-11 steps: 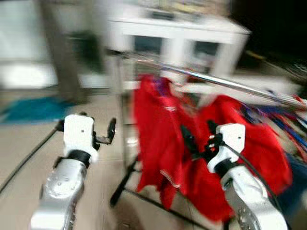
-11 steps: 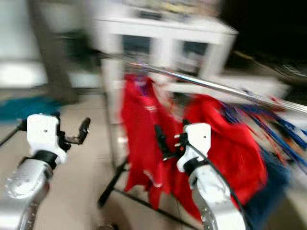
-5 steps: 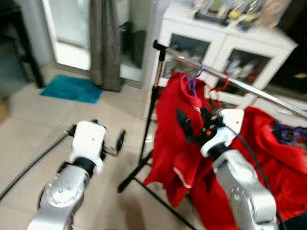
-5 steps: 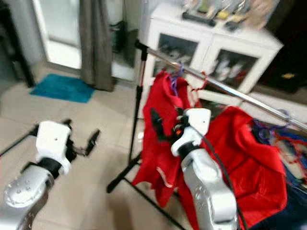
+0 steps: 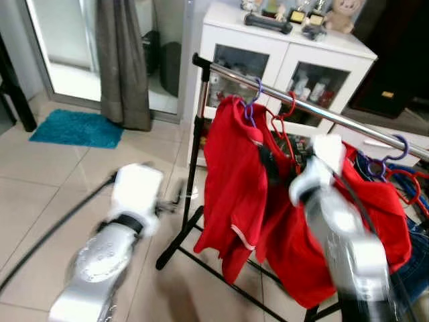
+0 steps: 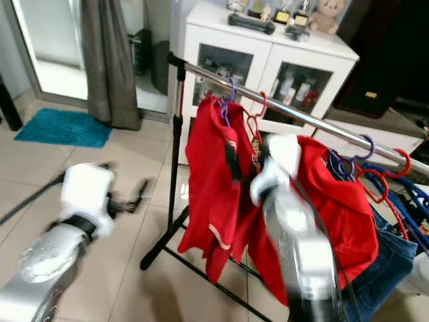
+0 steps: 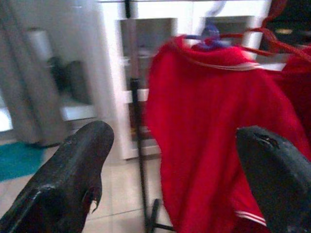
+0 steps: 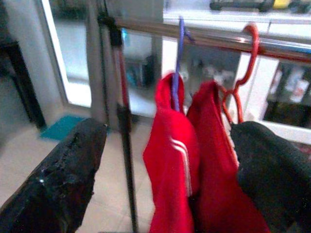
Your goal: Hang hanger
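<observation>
A chrome clothes rail (image 5: 335,121) carries a red shirt (image 5: 231,174) on a purple hanger (image 8: 176,53). Beside it hangs a red hanger (image 8: 248,48), and a second red garment (image 5: 375,201) hangs further right. My right gripper (image 6: 244,159) is raised in front of the first red shirt, just below the two hanger hooks. In its wrist view the right gripper (image 8: 165,131) is open with nothing between the fingers. My left gripper (image 6: 137,194) is held low to the left of the rack. It is open and empty too, facing the red shirt (image 7: 218,121).
The rack's black upright and floor foot (image 5: 174,251) stand between my arms. Behind are a white glass-door cabinet (image 5: 288,47), a grey curtain (image 5: 120,60) and a teal mat (image 5: 77,129). More coloured hangers (image 5: 395,144) and jeans (image 6: 382,268) crowd the rail's right end.
The whole picture has shifted and sharpened as the camera moved. My right gripper sits slightly higher against the red shirt. Both arms are now blurred.
</observation>
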